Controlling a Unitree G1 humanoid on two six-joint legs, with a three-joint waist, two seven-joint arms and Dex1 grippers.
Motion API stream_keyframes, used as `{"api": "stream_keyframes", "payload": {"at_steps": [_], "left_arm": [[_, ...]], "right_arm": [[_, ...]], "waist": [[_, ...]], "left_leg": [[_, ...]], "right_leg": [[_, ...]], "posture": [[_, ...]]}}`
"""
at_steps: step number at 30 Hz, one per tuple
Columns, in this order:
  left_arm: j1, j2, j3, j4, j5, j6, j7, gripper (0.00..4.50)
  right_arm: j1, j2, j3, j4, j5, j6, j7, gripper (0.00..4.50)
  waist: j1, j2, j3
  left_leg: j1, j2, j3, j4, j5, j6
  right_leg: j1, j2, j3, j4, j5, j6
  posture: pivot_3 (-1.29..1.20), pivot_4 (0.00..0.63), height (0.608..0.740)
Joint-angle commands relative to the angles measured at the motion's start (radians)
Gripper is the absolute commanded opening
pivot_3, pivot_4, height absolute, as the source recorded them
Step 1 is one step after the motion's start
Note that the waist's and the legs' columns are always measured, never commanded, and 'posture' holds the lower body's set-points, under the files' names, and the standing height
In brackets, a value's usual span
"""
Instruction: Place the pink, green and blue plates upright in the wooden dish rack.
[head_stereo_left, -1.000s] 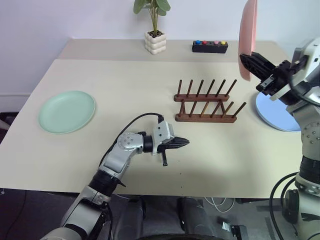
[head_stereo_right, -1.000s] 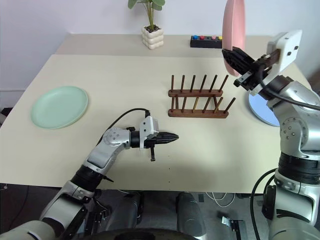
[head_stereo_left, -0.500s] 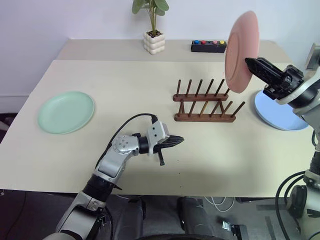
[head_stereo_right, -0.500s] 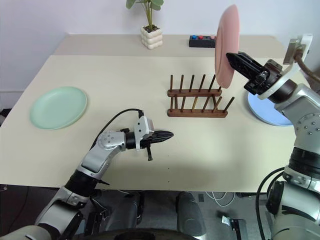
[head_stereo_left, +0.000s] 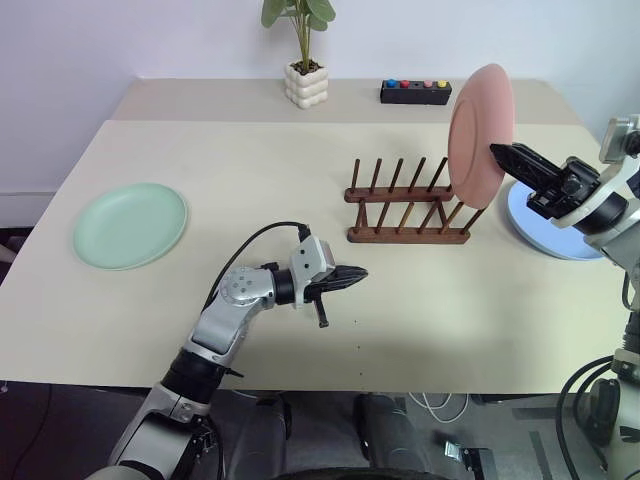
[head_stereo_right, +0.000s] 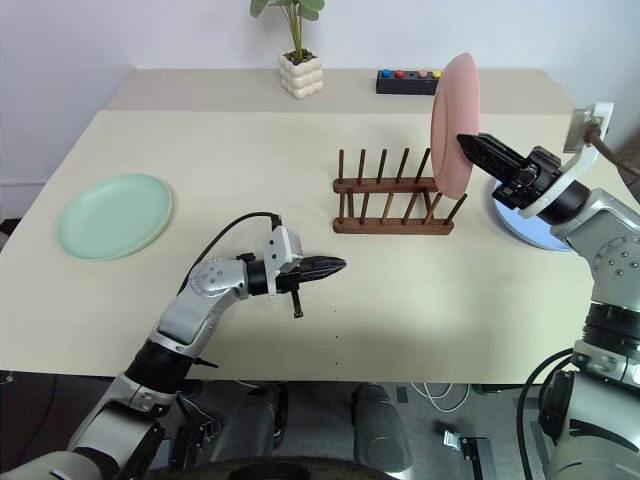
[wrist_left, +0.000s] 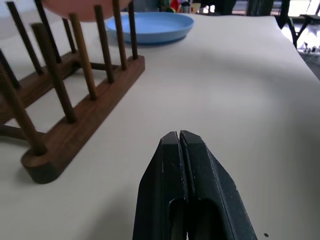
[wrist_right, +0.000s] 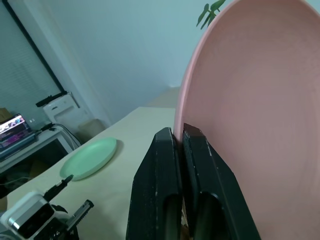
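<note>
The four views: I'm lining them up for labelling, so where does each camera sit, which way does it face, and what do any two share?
Left eye: on the head, facing forward and down over the table; both arms show.
Right eye: beside it, same scene.
Left wrist: on the left arm, looking along its shut pincer at the rack and blue plate.
Right wrist: on the right arm, looking along its pincer shut on the pink plate; green plate beyond.
Shared: the two wrist views both show the pink plate.

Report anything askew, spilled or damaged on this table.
Nothing stands out. The wooden dish rack stands level and intact, the green plate and blue plate lie flat, and the pink plate is upright in the right end effector.
</note>
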Motion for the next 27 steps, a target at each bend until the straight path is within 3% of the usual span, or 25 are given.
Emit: {"api": "stream_keyframes", "payload": {"at_steps": [1,15,19,27], "left_arm": [[-0.001,-0.015,0.04,-0.062,-0.048,-0.003,0.011,0.0],[0.011,-0.011,0.035,-0.072,-0.041,-0.005,0.017,0.0],[0.009,-0.012,0.031,-0.067,-0.038,-0.008,0.019,0.0],[0.009,-0.014,0.027,-0.065,-0.039,-0.004,0.021,0.0]], "right_arm": [[-0.008,-0.016,-0.038,0.013,0.03,0.017,0.017,0.03],[-0.027,-0.019,-0.044,0.11,-0.009,-0.006,0.041,0.03],[-0.04,-0.011,-0.041,0.132,-0.063,-0.063,0.001,1.41],[-0.028,-0.006,-0.047,0.112,-0.116,-0.162,0.005,1.41]], "waist": [[0.0,0.0,0.0],[-0.001,0.0,0.0],[-0.001,0.0,0.0],[-0.001,0.0,0.0]], "left_leg": [[0.0,0.0,0.0,0.0,0.0,0.0],[0.0,0.0,0.0,0.0,0.0,0.0],[0.0,0.0,0.0,0.0,0.0,0.0],[0.0,0.0,0.0,0.0,0.0,0.0]], "right_leg": [[0.0,0.0,0.0,0.0,0.0,0.0],[0.0,0.0,0.0,0.0,0.0,0.0],[0.0,0.0,0.0,0.0,0.0,0.0],[0.0,0.0,0.0,0.0,0.0,0.0]], "posture": [[0.0,0.15,0.73],[0.0,0.15,0.73],[0.0,0.15,0.73],[0.0,0.15,0.73]]}}
